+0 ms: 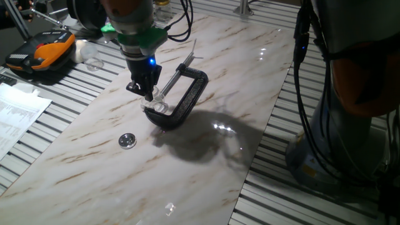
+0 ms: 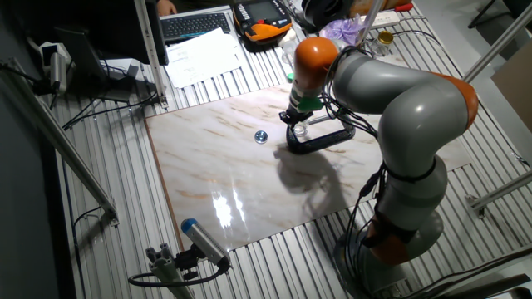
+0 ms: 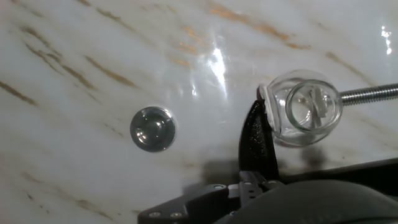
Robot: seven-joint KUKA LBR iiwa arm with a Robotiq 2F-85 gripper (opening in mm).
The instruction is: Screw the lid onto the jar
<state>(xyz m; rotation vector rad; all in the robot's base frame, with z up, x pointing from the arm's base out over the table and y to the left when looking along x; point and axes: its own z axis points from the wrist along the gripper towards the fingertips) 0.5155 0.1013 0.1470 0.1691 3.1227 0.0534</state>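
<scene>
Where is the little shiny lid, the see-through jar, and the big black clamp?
lid (image 3: pixel 152 129): hand view, on its darker centre.
jar (image 3: pixel 309 107): hand view, on its open mouth.
black C-clamp (image 1: pixel 195 94): one fixed view, on its curved frame.

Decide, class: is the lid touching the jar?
Apart. The hand view shows the lid flat on the marble, with bare tabletop between it and the jar held in the clamp.

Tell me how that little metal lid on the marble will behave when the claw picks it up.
The lid looks thin and flat, so it is probably light but hard to get fingers under. Its shiny metal on the glossy marble top suggests it may slide when nudged. Being round, it could roll if tipped on edge.
</scene>
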